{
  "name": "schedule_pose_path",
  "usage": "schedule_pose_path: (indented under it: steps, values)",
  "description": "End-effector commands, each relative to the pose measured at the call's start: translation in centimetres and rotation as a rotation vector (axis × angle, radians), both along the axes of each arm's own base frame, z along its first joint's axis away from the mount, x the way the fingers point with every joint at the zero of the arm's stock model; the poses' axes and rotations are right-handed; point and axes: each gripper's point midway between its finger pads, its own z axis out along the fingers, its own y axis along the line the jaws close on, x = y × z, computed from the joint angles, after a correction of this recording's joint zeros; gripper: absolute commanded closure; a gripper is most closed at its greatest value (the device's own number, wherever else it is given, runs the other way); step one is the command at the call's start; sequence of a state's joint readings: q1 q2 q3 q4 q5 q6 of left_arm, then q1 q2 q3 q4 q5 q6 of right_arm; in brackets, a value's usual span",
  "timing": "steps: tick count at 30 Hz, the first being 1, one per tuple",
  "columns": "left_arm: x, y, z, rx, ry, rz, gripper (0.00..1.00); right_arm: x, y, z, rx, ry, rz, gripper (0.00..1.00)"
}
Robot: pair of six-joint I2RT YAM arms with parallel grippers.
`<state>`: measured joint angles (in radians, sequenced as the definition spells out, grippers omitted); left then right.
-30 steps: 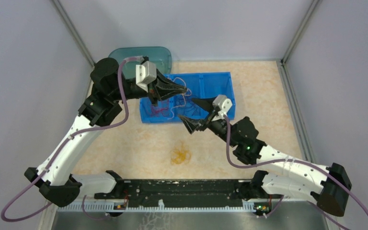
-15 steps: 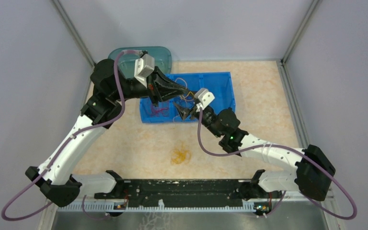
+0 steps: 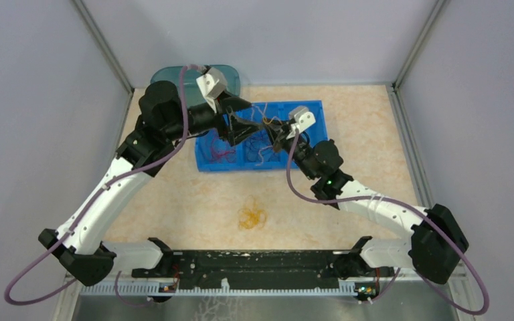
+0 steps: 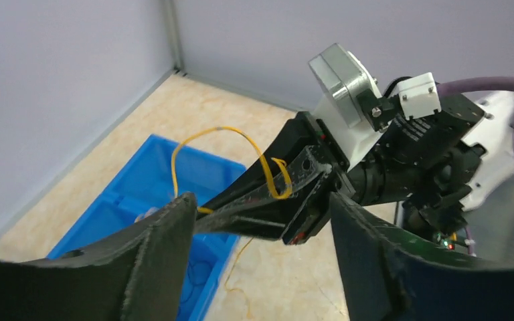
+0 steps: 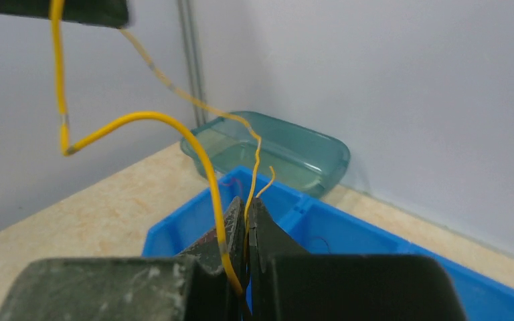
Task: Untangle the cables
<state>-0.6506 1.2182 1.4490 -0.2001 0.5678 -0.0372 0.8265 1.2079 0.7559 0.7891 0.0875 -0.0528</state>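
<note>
Right pincer (image 5: 246, 208), on its arm stretched forward from the near edge past an orange cable clump (image 3: 251, 217) on the surface (image 3: 375, 147), is clenched on a yellow cable (image 5: 140, 116) above the blue bin (image 3: 204, 160). Just beyond, the left pincer (image 4: 261, 198) faces it with fingers spread wide, its arm bent over the bin. Red and purple cables (image 3: 222, 154) lie inside the bin.

2 grippers meet above the blue bin (image 3: 318, 130): left gripper (image 3: 247, 127) and right gripper (image 3: 276, 137) close together, cables (image 3: 266, 122) strung between them. A yellow-orange clump (image 3: 251, 217) lies on the table (image 3: 174, 194).
</note>
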Motion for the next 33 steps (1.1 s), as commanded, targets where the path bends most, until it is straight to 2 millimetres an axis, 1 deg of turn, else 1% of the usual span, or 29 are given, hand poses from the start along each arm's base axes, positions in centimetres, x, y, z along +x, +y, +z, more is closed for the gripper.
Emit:
schedule_pose_path:
  steps: [1,2,3,6,9,12,15,19,21,23,26,28,29,30,32,33]
  values:
    - [4.3,2.8,-3.0,0.2,0.019,0.222,0.09,2.3,-3.3,-0.7,0.04,0.155,-0.07,1.0]
    - [4.7,3.0,-3.9,0.247,0.033,0.223,0.02,3.0,-4.3,-1.7,0.023,0.188,-0.108,1.0]
    - [4.9,3.4,-4.8,0.288,0.052,0.223,0.0,3.7,-5.5,-2.7,0.012,0.225,-0.155,1.0]
    - [5.8,4.6,-6.9,0.389,0.105,0.215,0.0,5.7,-9.4,-5.7,-0.024,0.342,-0.286,1.0]
    - [6.4,5.9,-7.9,0.459,0.127,0.215,0.0,7.0,-13.1,-8.3,-0.063,0.419,-0.409,1.0]
    - [7.0,7.3,-7.8,0.448,0.141,0.235,0.0,7.9,-15.1,-9.8,-0.106,0.452,-0.484,1.0]
    - [7.6,8.4,-7.7,0.43,0.161,0.256,0.0,9.2,-15.4,-10.6,-0.14,0.461,-0.519,1.0]
    - [7.8,9.0,-7.8,0.425,0.194,0.259,0.0,12.3,-15.0,-11.9,-0.211,0.478,-0.563,1.0]
    - [7.7,9.3,-7.5,0.422,0.193,0.261,0.0,13.9,-14.9,-13.4,-0.248,0.497,-0.584,1.0]
    - [7.7,9.7,-7.3,0.418,0.184,0.269,0.0,15.1,-15.0,-15.0,-0.284,0.53,-0.6,1.0]
    - [7.9,10.5,-7.0,0.413,0.18,0.289,0.0,16.0,-14.8,-17.6,-0.327,0.593,-0.605,1.0]
    - [8.1,10.8,-6.8,0.409,0.179,0.297,0.0,16.3,-15.0,-18.8,-0.327,0.633,-0.615,0.99]
    - [8.1,11.0,-6.6,0.405,0.174,0.3,0.0,16.3,-15.0,-19.3,-0.324,0.652,-0.607,0.97]
    - [8.1,11.0,-6.4,0.403,0.168,0.301,0.0,16.2,-14.9,-19.5,-0.322,0.661,-0.6,0.92]
    - [8.0,11.2,-5.9,0.392,0.151,0.303,0.0,16.1,-14.6,-19.3,-0.329,0.671,-0.582,0.72]
    - [7.9,11.1,-5.7,0.387,0.143,0.3,0.0,16.1,-14.5,-19.1,-0.332,0.677,-0.578,0.65]
